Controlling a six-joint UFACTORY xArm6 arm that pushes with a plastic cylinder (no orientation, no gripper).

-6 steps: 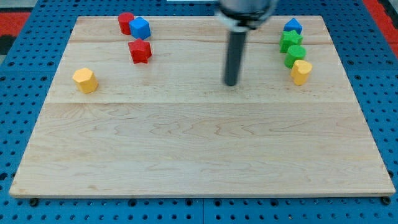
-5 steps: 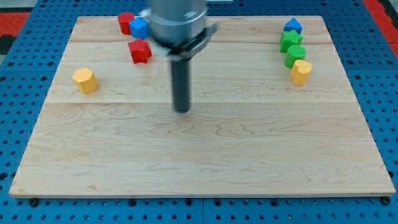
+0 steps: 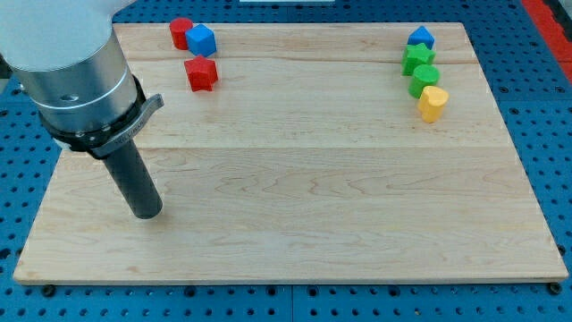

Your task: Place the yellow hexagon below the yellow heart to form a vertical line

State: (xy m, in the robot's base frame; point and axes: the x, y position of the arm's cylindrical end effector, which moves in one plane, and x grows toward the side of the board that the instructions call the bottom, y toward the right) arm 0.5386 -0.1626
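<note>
The yellow heart [image 3: 433,103] lies near the board's right edge, at the bottom of a column of blocks. The yellow hexagon does not show; the arm's grey body covers the spot at the left where it lay. My tip [image 3: 147,215] rests on the wooden board [image 3: 313,206] at the lower left, far from the heart.
Above the heart stand a green block [image 3: 424,80], a green star [image 3: 417,58] and a blue block [image 3: 421,38]. At the top left are a red cylinder [image 3: 181,32], a blue cube [image 3: 202,40] and a red star [image 3: 202,73].
The rod has swept from the board's upper middle to the lower left. The arm's body now hides the yellow hexagon. The other blocks have not moved.
</note>
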